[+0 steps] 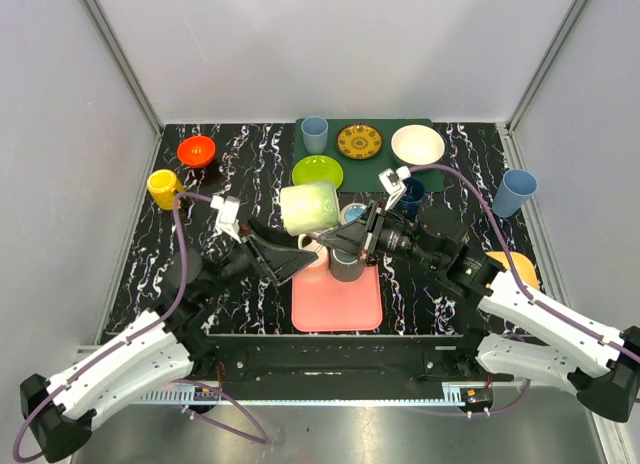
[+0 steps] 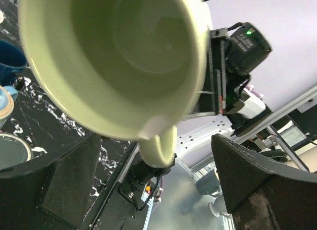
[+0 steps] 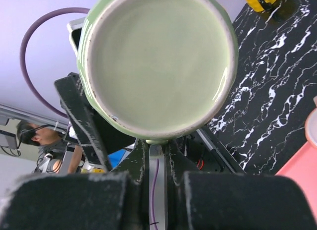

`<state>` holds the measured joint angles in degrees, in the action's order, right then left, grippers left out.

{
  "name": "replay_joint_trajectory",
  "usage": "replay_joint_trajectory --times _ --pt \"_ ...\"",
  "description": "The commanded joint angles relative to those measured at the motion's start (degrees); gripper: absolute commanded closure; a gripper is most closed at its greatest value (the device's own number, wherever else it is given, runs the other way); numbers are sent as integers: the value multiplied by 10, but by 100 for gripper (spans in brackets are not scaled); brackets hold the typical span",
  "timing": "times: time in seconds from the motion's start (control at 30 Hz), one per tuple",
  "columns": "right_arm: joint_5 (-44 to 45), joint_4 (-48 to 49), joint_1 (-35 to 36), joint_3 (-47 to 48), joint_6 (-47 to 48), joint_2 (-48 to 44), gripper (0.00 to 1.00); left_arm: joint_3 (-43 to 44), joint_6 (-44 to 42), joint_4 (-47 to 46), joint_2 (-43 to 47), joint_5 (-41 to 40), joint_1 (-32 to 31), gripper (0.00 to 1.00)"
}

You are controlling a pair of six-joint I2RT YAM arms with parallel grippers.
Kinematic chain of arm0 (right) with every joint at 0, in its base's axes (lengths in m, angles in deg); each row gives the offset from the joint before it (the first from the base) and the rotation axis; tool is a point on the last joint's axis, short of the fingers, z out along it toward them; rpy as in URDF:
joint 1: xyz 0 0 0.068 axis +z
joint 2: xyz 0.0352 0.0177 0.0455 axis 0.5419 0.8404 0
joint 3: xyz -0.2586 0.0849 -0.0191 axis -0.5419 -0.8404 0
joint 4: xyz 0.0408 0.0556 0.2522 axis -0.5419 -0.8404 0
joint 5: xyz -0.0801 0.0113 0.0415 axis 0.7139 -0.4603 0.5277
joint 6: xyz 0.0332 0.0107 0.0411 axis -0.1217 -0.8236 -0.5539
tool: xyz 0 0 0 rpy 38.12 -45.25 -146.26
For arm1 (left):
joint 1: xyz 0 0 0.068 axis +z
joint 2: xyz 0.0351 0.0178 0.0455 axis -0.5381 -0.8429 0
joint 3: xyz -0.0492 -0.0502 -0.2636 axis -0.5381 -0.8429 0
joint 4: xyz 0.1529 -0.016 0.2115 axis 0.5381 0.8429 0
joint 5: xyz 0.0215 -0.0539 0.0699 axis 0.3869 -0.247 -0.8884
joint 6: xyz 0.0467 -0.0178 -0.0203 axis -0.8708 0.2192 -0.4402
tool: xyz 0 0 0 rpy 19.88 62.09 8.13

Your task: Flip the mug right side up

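Mid-flip, by the look of it; mug (image 1: 312, 207) up off the table (image 1: 245, 169), lying on its side between the two arms; mouth facing the left claw (image 2: 151, 158), base facing the right claw (image 3: 156, 193); left fingers spread wide either side of the handle; right pads close together below the base; impossible to tell the actual grip for either; roughly halfway there; tipping mouth-up and setting down left to do.
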<state>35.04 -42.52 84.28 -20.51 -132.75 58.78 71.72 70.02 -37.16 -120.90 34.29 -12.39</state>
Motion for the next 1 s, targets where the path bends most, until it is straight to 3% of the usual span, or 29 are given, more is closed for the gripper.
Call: replay_joint_trajectory --times 0.0,0.43,0.57,0.83,0.9,0.93,0.97 --pt "-45 115 -4 24 -10 2 100 36 -9 -59 -38 10 -2 8" --pt "-74 143 -19 -5 -19 -5 100 20 20 -138 -36 -47 2 26" --pt "-80 142 -21 -9 -18 -8 100 14 24 -151 -36 -46 4 53" --pt "-83 105 -22 -3 3 -1 100 29 39 -172 -66 -15 4 72" --pt "-83 92 -22 4 16 3 100 29 41 -183 -75 -12 4 86" --pt "-83 74 -21 8 23 5 100 33 43 -184 -80 -9 4 100" --pt "-83 65 -22 10 31 6 100 36 44 -177 -87 -8 4 100"
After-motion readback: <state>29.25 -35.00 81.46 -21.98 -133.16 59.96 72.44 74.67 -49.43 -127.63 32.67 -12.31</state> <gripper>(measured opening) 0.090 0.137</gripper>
